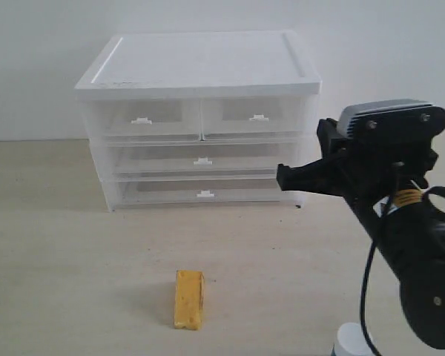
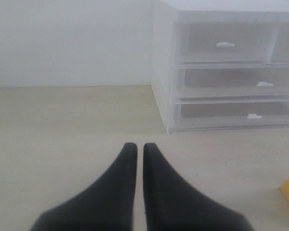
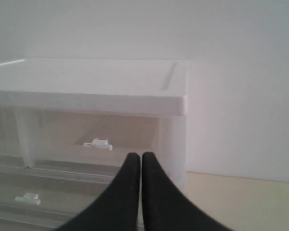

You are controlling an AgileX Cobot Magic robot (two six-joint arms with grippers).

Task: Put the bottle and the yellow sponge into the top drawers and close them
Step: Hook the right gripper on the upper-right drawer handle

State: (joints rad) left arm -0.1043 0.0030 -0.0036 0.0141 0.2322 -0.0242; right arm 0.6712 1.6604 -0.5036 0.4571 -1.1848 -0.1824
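While the left top drawer (image 1: 163, 113) and the right top drawer (image 1: 237, 111) are both sitting shut, the right gripper (image 1: 282, 176) is hanging raised in front of the cabinet (image 1: 200, 63), fingers pressed together on nothing and pointing toward the cabinet's right half. In the right wrist view that drawer's white tab handle (image 3: 98, 143) is showing just beyond the fingertips and a little off their line, so I am judging that the coming move is turning on closing this small offset and catching the tab to pull. The left gripper (image 2: 136, 148) is hovering over the table (image 1: 59, 245), well apart from the cabinet, its fingers together but for a thin slit and holding nothing. The yellow sponge (image 1: 189, 299) is lying on the table in front of the cabinet, its long axis running toward the drawers; it is peeking in at the edge of the left wrist view, so the left arm is looking the nearer one. The bottle (image 1: 354, 343) is standing at the near edge of the exterior view under the right arm, only its white cap showing. Through their translucent fronts all 4 drawers are appearing empty, including the 2 full-width drawers (image 1: 202, 160).
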